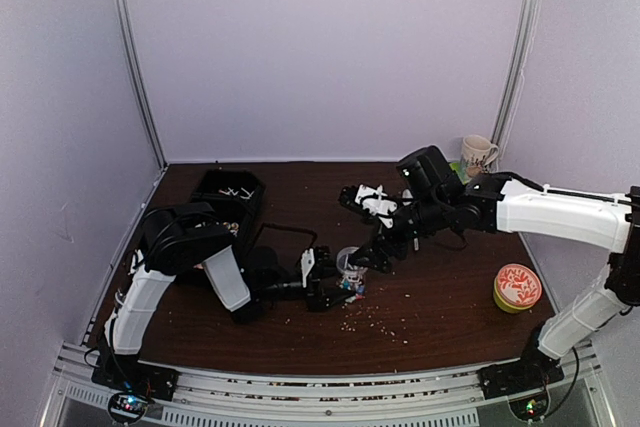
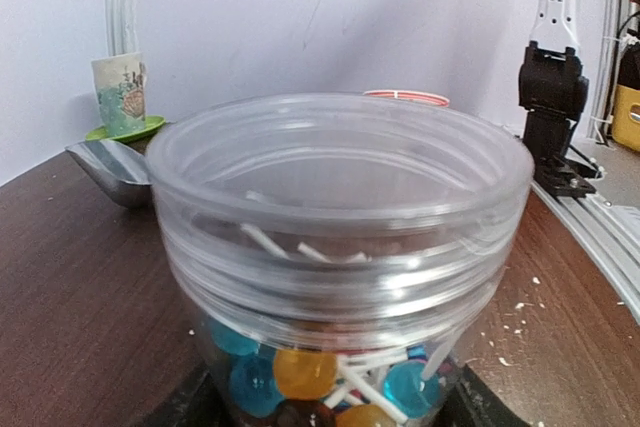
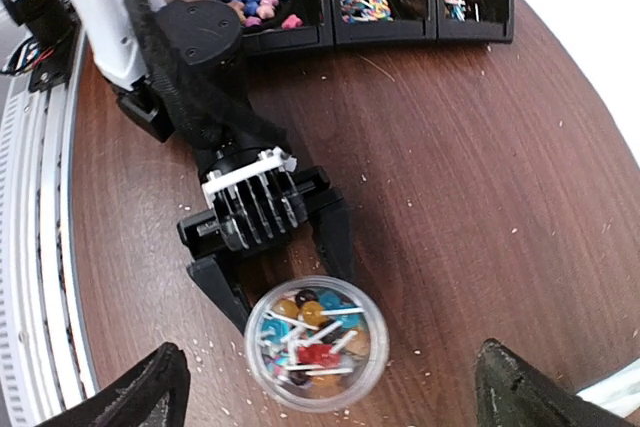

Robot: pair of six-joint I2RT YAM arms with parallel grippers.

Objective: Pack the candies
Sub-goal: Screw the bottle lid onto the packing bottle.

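The jaws of the left gripper (image 3: 290, 292) were found pinched on a clear round plastic jar (image 3: 375, 367). Small multicoloured candies (image 3: 305, 332) on white sticks were seen inside it, between those jaws. The right gripper (image 3: 335, 392) was held above the jar, its jaws spread wide to either side.

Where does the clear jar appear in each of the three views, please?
Top external: the jar sits just below the middle of the picture.
Left wrist: the jar fills the centre, very close.
Right wrist: the jar is at bottom centre, seen from above.
Shared landmark: the left end effector gripping it, which shows only as dark slivers at the bottom corners of the left wrist view.
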